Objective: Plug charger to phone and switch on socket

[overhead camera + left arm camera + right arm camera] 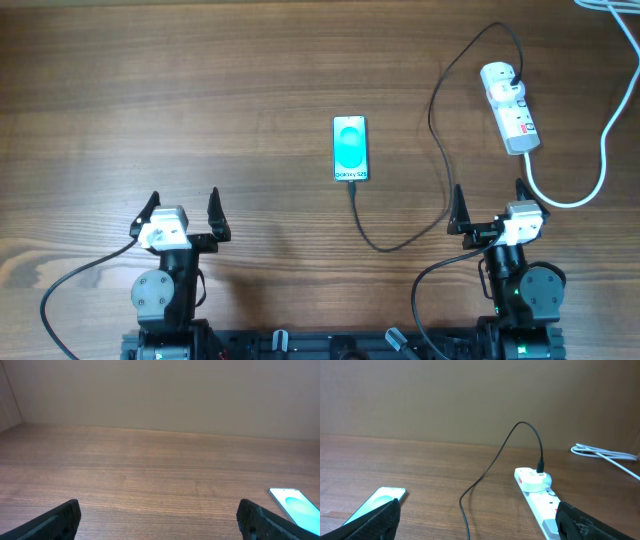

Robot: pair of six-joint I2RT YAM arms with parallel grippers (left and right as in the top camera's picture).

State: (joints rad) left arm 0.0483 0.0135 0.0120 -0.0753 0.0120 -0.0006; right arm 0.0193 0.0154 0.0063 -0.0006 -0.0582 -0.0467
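The phone (350, 148) lies flat at the table's middle, teal screen up; it also shows in the left wrist view (295, 506) and the right wrist view (376, 501). The thin black charger cable (437, 120) runs from the white plug on the socket strip (509, 108), loops down and ends at the phone's near end (351, 187). The strip also shows in the right wrist view (540, 494) with the cable (485, 472). My left gripper (181, 215) is open and empty, left of the phone. My right gripper (490, 205) is open and empty, just near of the strip.
The strip's thick white cord (590, 160) curves off the right side and shows in the right wrist view (605, 453). Black arm cables (70, 290) trail by both bases at the near edge. A plain wall stands behind the table.
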